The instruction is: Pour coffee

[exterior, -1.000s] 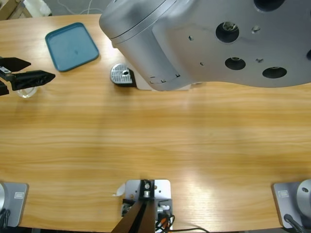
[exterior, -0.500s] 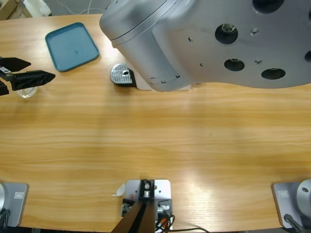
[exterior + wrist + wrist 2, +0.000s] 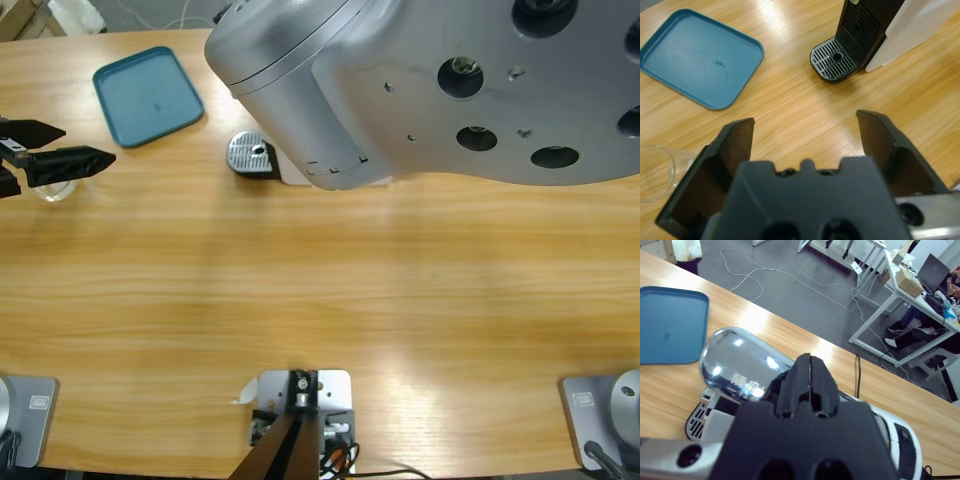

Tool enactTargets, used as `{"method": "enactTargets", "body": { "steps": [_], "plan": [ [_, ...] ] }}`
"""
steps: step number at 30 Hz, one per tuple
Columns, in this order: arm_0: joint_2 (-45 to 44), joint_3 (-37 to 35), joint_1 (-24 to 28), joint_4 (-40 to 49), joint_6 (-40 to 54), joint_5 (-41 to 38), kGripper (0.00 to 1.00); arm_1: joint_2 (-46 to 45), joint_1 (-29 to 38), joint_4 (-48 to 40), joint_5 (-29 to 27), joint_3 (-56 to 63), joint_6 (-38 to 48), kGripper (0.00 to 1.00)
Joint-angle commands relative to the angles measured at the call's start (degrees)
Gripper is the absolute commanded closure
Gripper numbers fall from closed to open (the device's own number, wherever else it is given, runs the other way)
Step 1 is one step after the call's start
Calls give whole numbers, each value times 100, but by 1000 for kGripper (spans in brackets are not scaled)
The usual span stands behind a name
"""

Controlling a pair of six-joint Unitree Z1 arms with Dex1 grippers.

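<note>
The left gripper (image 3: 805, 135) was spread wide, just beside the glass (image 3: 50, 188) at the table's (image 3: 320, 300) far left. The right gripper (image 3: 810, 371) was pressed together over the coffee machine (image 3: 735, 365).

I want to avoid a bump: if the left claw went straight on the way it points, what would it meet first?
Probably bare table; the left claw, jaws open, points toward the coffee machine's drip tray farther on. Depth is unclear.

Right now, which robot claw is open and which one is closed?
The left claw, beside the glass, is open. The right claw, over the coffee machine, is closed.
</note>
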Motion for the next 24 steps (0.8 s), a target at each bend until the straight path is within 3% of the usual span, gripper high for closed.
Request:
{"method": "enactTargets", "body": {
  "steps": [1, 20, 24],
  "plan": [
    [169, 200, -52, -59, -69, -77, 119, 1285, 194, 118, 430, 563, 154, 1000],
    [185, 200, -52, -59, -68, -77, 119, 1155, 194, 165, 456, 572, 301, 1000],
    [153, 209, -52, -65, -69, -54, 119, 417, 127, 418, 1144, 584, 257, 1000]
  ]
}}
